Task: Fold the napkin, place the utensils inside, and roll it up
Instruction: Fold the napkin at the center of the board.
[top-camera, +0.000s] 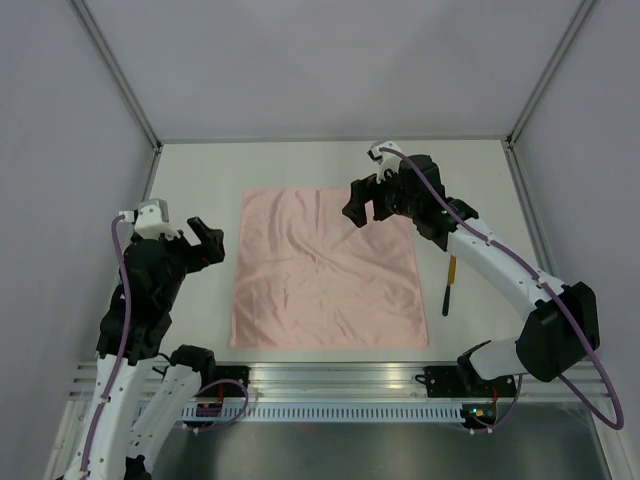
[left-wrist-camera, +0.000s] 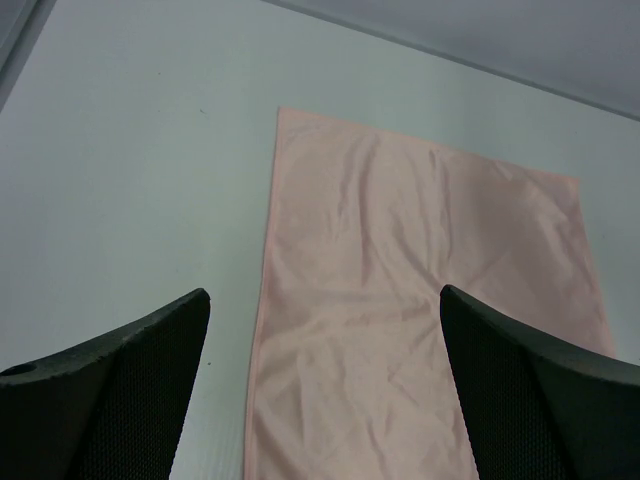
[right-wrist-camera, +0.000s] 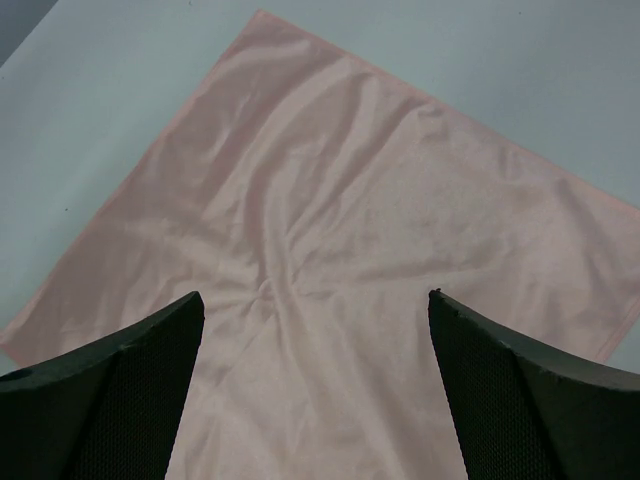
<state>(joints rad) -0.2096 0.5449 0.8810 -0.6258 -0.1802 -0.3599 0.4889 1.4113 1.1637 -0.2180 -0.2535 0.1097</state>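
The pale salmon-pink napkin (top-camera: 325, 270) lies spread flat and creased in the middle of the table; it also shows in the left wrist view (left-wrist-camera: 400, 300) and the right wrist view (right-wrist-camera: 340, 250). The utensil, a thin stick with an orange-yellow part and a dark part (top-camera: 449, 284), lies on the table just right of the napkin, partly under my right arm. My left gripper (top-camera: 206, 243) is open and empty, just left of the napkin's left edge. My right gripper (top-camera: 362, 200) is open and empty above the napkin's far right corner.
The white table (top-camera: 200, 170) is boxed by grey walls with metal posts at the back corners (top-camera: 155, 145). A slotted metal rail (top-camera: 340, 385) runs along the near edge by the arm bases.
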